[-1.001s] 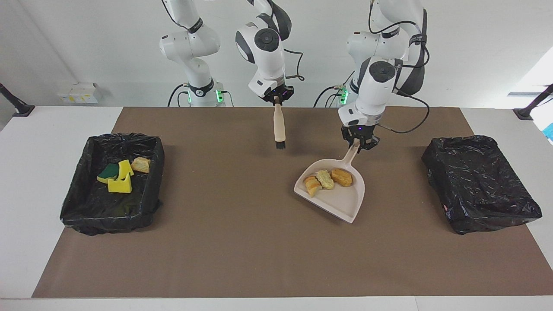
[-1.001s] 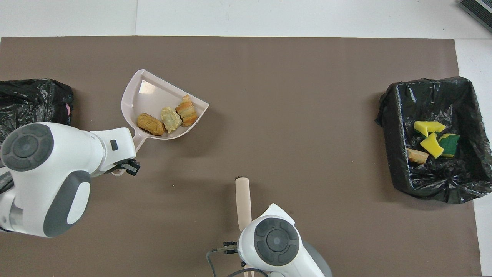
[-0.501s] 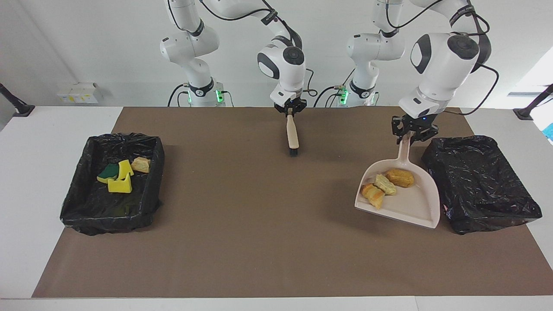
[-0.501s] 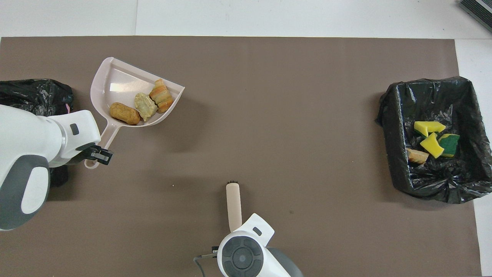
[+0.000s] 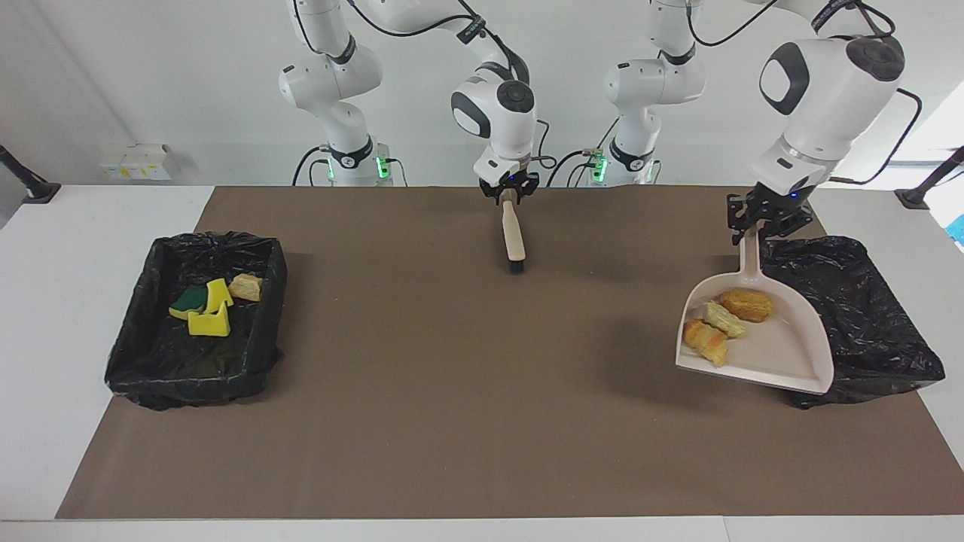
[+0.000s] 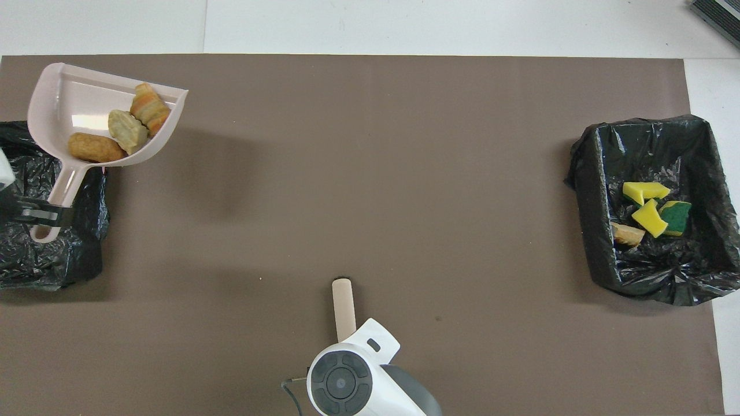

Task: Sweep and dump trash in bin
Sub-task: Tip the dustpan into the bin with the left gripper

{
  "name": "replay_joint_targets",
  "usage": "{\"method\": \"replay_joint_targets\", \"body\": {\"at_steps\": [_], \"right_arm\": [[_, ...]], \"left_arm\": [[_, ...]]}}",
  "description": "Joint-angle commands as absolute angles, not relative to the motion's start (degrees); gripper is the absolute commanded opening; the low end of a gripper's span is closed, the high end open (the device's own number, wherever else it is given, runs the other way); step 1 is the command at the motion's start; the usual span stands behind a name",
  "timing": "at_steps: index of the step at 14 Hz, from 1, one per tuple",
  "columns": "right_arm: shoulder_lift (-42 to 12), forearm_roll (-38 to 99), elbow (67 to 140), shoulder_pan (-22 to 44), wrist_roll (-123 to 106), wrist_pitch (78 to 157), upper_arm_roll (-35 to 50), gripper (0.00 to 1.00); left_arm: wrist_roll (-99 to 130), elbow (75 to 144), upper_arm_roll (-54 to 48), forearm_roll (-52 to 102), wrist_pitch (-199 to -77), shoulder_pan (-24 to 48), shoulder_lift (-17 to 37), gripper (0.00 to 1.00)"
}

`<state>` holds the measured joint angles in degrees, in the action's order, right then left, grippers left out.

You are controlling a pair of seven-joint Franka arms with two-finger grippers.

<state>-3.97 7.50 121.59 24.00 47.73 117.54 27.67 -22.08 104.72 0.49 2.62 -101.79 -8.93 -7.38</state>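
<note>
Left gripper (image 5: 767,223): pinching the handle of the beige dustpan (image 5: 776,350), holding it up in the air.
Change observed: within the last second the left arm has carried the dustpan from over the middle of the mat to the black-lined bin (image 5: 866,316) at its own end of the table; the pan now overlaps that bin's rim in both views.
Trash in dustpan: three bread-like chunks (image 5: 724,318) rest near the handle end, none spilled on the brown mat (image 5: 452,421).
Trash already binned: sponge pieces (image 5: 205,307) and one bread chunk (image 5: 246,287) lie in the other lined bin (image 5: 151,369), at the right arm's end.
Right gripper (image 5: 509,194): at the top of the brush (image 5: 514,235) handle; brush is bristles down, near the robots. Whether its fingers are pressed on the handle or spread cannot be told.
Assessment: sweeping appears complete; carrying is nearly done. Remaining step, as judged, is tipping the pan over the bin.
Risk: the pan's lip stands only partly over the bin; chunks could fall on the mat if it is tilted here.
</note>
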Motion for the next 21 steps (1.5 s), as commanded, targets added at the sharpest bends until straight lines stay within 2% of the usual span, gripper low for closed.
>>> {"method": "replay_joint_targets", "body": {"at_steps": [1, 6, 10, 14, 16, 21], "right_arm": [[-1.9, 6.5, 116.6, 19.2, 43.8, 110.2, 28.0, 1.00], [-0.4, 6.7, 108.2, 11.0, 30.1, 98.1, 27.9, 1.00], [-0.3, 6.8, 102.8, 4.1, 20.6, 92.2, 27.7, 1.00], [2.1, 6.8, 102.6, -1.6, 12.1, 90.7, 27.6, 1.00], [2.4, 6.6, 102.6, -2.0, 11.5, 90.6, 27.4, 1.00], [2.5, 6.5, 102.5, -2.1, 10.8, 90.8, 25.9, 1.00]], "left_arm": [[-24.2, 102.6, 0.3, 3.8, -99.1, -12.9, -7.0, 0.00], [-32.3, 102.6, 0.6, 1.7, -97.7, -21.6, -6.2, 0.00], [-48.0, 103.2, 0.6, -5.5, -96.3, -27.9, -5.8, 0.00], [-62.8, 103.2, 0.7, -16.9, -99.3, -30.1, -4.7, 0.00], [-72.1, 103.3, 0.7, -20.7, -103.2, -30.7, -3.9, 0.00], [-78.2, 102.4, 0.6, -30.6, -112.5, -29.8, 0.4, 0.00]]}}
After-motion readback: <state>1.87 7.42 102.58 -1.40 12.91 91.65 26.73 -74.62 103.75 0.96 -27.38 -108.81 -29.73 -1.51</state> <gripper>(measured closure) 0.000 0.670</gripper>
